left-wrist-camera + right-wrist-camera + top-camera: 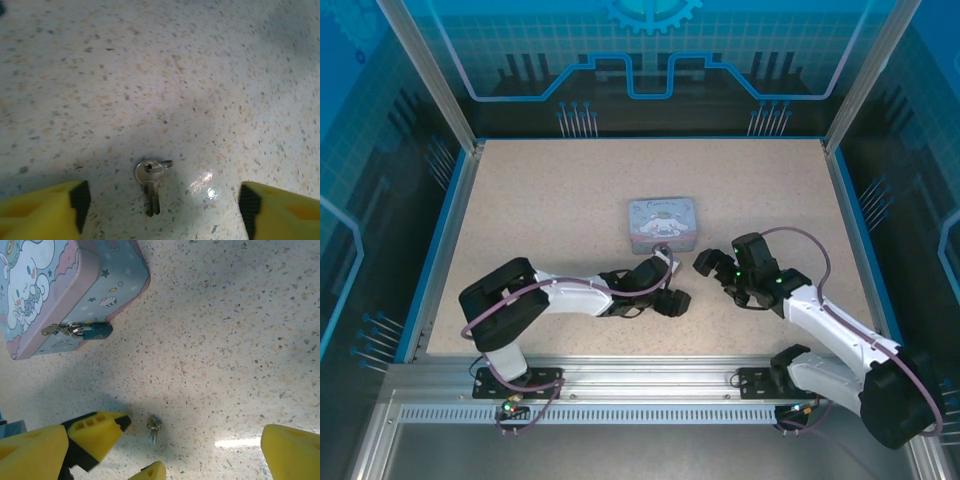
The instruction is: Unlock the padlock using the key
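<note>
The key (pixel 148 184), small and silvery with a ring through its head, lies flat on the speckled table. My left gripper (pixel 162 212) is open, its yellow fingers (pixel 42 210) standing wide on either side of the key without touching it. The right wrist view shows the same key (pixel 153 426) just ahead of the left gripper's fingertips (pixel 97 432). My right gripper (pixel 164 452) hangs open above the table, holding nothing. The padlock (pixel 94 331), with a dark teal body and a metal shackle, hangs shut on the clasp of the tin box (pixel 65 290).
The pale blue cartoon tin box (pixel 662 223) stands mid-table, just beyond both grippers (pixel 678 287) (pixel 718 280), which face each other closely. Blue frame rails (pixel 450 230) edge the table left, right and back. Open tabletop lies on all sides of the tin.
</note>
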You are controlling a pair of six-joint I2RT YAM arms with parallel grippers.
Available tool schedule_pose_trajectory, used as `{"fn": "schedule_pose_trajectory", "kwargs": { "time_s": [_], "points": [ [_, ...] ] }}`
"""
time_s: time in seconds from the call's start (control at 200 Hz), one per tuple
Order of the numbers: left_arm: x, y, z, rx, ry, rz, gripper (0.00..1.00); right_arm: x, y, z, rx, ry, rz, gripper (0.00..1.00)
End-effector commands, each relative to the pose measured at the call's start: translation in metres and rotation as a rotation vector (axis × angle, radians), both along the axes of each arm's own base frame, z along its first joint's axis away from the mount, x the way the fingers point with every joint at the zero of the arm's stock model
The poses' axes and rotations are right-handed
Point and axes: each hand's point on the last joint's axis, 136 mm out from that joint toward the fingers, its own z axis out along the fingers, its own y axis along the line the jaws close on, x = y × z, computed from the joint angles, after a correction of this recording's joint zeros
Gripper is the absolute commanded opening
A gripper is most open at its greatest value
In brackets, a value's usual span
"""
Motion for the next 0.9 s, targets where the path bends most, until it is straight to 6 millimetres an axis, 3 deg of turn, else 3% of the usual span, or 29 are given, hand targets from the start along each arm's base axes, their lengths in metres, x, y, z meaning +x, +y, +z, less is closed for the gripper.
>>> {"fn": "schedule_pose_trajectory", "kwargs": {
  "time_s": [0.0, 0.085, 0.2, 0.445, 0.725, 0.82, 0.895],
  "points": [
    [0.010, 0.012, 0.033, -0.020, -0.094, 0.058, 0.88, -0.002, 0.001, 0.001, -0.049, 0.010, 0.062, 1.00],
    [0.015, 0.025, 0.052, -0.041, -0.133, 0.102, 0.99, -0.004, 0.009, 0.000, -0.059, 0.011, 0.137, 1.00],
    [0.022, 0.047, 0.072, -0.081, -0.152, 0.178, 0.99, -0.008, 0.028, -0.007, -0.081, 0.036, 0.271, 0.96],
    [0.037, 0.093, 0.098, -0.101, -0.145, 0.347, 0.99, -0.022, 0.073, -0.035, -0.232, 0.134, 0.535, 0.74],
    [0.046, 0.130, 0.119, -0.110, -0.164, 0.449, 0.99, -0.040, 0.104, -0.066, -0.227, 0.253, 0.572, 0.74],
    [0.047, 0.137, 0.127, -0.129, -0.176, 0.469, 0.99, -0.037, 0.136, -0.058, -0.150, 0.224, 0.623, 0.73],
    [0.049, 0.142, 0.130, -0.131, -0.181, 0.481, 0.99, -0.037, 0.171, -0.041, -0.039, 0.138, 0.705, 0.72]
  ]
}}
